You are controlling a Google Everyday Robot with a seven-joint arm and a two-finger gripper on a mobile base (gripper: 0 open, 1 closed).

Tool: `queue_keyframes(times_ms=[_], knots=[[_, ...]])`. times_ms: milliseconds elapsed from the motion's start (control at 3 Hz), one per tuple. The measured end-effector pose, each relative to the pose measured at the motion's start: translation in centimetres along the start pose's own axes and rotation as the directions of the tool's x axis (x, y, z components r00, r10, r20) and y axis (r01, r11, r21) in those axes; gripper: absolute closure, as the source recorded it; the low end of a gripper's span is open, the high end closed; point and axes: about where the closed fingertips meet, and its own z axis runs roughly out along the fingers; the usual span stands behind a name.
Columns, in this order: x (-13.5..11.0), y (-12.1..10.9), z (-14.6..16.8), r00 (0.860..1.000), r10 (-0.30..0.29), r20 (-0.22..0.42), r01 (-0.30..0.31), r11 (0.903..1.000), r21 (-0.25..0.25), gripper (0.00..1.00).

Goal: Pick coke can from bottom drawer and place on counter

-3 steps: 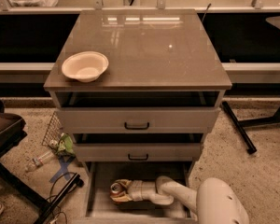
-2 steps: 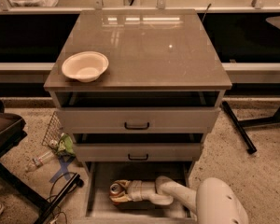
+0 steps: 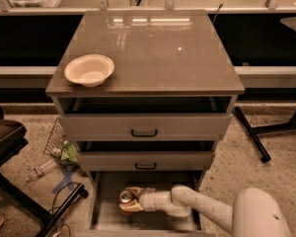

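Note:
The coke can (image 3: 126, 198), red-orange with a silver top, is held off the floor of the open bottom drawer (image 3: 106, 216), left of centre. My gripper (image 3: 129, 201) reaches in from the lower right on a white arm, and its tan fingers sit around the can. The counter (image 3: 158, 53) is the glossy grey-brown top of the cabinet above.
A cream bowl (image 3: 90, 70) sits on the counter's left front. Two upper drawers with black handles (image 3: 144, 133) stick out slightly above the open one. A clear plastic bottle (image 3: 39, 170), a wire basket and litter lie on the floor at left. A black stand leg (image 3: 251, 135) crosses at right.
The gripper's fingers have settled closer around the can; the arm has risen.

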Motion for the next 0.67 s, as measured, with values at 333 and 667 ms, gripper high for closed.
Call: queue_keyframes(times_ms=[333,667], knots=[[-4.6,-0.5,-4.6,0.998,0.049,-0.04,-0.046,0.9953,0.085,1.0],[-9.6,-0.5,-9.9,0.991,0.121,-0.05,-0.113,0.9843,0.136,1.0]])
